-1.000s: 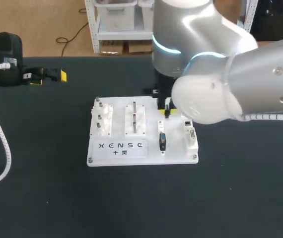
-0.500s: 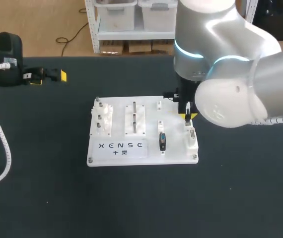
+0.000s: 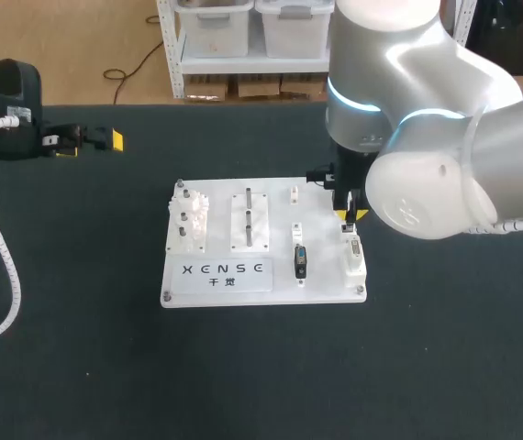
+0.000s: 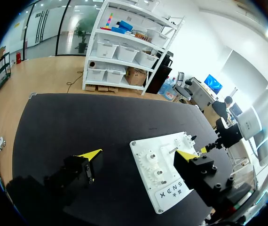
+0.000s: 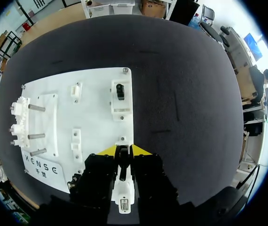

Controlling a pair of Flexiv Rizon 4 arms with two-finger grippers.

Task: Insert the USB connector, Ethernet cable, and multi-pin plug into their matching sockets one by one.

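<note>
**A:** While our right gripper (image 3: pixel 348 216) hangs over the right-hand side of the white board (image 3: pixel 216 286), which step are we on?

**B:** An insertion, we judge. The fingers are clamped from both sides on a slim black plug (image 5: pixel 123 186), which lies lengthwise between them. We cannot tell which of the three connectors it is. The yellow tips sit just short of the socket block (image 3: pixel 353 258) along the board's right edge.

**A:** And our other arm?

**B:** Our left gripper (image 4: pixel 138 153) is parked well away at the table's far left, fingers spread wide, holding nothing.

**A:** What does the next move call for?

**B:** We need to square the plug with its matching opening, then press straight down without tilting. The block's sockets sit close together, so a small sideways error could catch the rim. A dark connector (image 3: pixel 300 261) rests in a white holder beside the block; we cannot say whether it is seated or waiting.
</note>
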